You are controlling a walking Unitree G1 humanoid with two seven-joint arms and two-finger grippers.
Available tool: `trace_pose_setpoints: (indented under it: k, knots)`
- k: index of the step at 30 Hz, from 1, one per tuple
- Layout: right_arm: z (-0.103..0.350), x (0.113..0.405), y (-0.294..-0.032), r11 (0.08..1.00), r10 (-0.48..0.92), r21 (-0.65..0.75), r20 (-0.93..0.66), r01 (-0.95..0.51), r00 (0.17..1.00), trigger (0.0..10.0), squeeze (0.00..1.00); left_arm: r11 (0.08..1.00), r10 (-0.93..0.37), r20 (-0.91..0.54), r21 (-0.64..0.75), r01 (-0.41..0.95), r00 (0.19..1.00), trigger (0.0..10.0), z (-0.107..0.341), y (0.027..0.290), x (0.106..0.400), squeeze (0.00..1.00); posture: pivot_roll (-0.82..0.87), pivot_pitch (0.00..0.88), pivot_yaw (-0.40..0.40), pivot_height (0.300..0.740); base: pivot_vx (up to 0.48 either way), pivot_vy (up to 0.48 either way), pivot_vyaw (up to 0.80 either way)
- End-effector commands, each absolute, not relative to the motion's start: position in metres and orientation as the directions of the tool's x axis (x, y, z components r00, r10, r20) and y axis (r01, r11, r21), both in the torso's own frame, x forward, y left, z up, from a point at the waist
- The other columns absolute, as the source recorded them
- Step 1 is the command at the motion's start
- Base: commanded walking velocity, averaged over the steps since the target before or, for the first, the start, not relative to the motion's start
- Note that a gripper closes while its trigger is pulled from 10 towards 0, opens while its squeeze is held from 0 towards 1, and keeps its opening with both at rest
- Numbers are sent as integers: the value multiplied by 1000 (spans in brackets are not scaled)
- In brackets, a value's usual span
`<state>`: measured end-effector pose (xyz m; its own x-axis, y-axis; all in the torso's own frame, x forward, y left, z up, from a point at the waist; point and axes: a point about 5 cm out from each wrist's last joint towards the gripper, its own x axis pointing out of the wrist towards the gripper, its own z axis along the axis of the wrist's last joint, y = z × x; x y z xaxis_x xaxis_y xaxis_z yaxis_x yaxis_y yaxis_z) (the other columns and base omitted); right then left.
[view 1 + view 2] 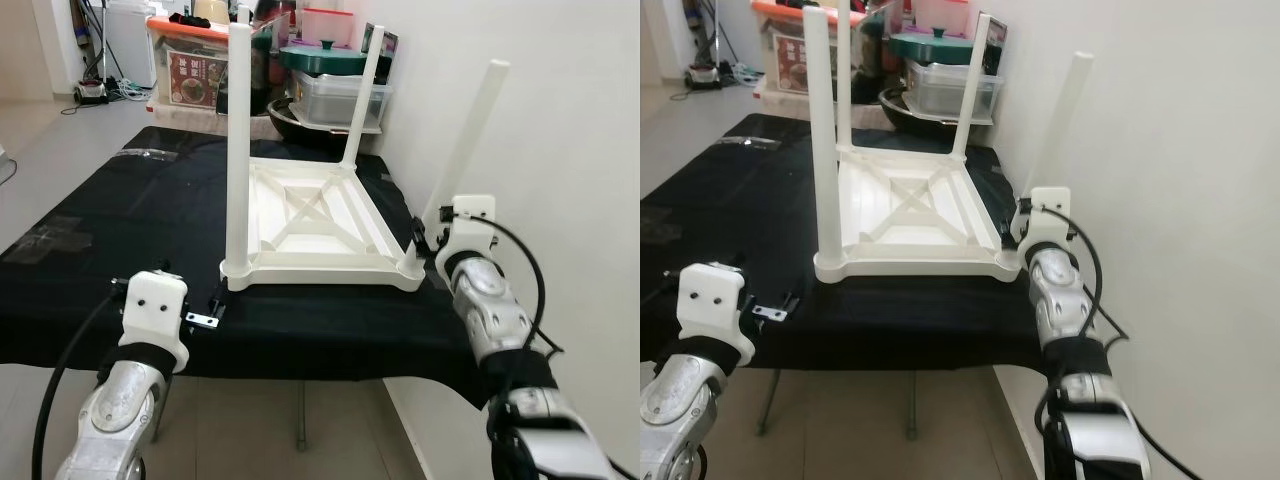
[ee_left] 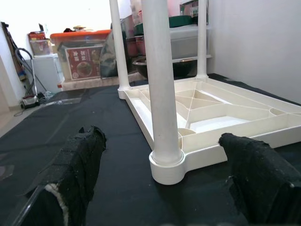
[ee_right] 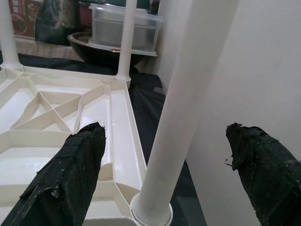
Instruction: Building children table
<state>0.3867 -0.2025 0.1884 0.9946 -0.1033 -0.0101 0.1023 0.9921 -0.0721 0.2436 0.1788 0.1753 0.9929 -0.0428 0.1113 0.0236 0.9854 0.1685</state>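
Black cloth (image 1: 120,215) covers the work table, which stands against a white wall (image 1: 560,120), with storage boxes (image 1: 190,60) and lidded pots (image 1: 325,55) piled at its far end.

At the near right corner of the cloth, the right gripper (image 3: 171,174) has its two black fingers spread wide on either side of a white leg (image 3: 181,108); the fingers (image 3: 70,174) do not touch it. This leg stands in its round corner socket and leans outward toward the wall.

At the near left corner, the left gripper (image 2: 164,188) is also spread open, its fingers (image 2: 70,174) resting low over the cloth on each side of the upright leg (image 2: 162,84) just ahead of them, again without contact.

Between the two arms lies the small white table top (image 1: 320,225), upside down on the cloth, its ribbed underside and crossed braces facing up. Two more legs (image 1: 365,95) rise from its far corners.
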Motion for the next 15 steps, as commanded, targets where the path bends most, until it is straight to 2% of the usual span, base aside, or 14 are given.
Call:
trace_pose_setpoints:
  k: [1,7,15]
  knots:
    - [187,390,-212,989,-131,-73,-27,129,991,10000,0,984,-46,113,175,25,993,10000,174,176,245,0,139,0,-184,740,0,0,0]
    - [195,404,-218,989,-124,-88,-64,118,990,10000,0,984,-52,119,178,30,992,10000,174,174,247,0,153,0,-188,740,0,0,0]
    - [194,410,-200,998,-19,-67,-86,14,996,10000,0,982,-60,127,187,35,990,10000,176,173,249,0,187,0,-200,740,0,0,0]
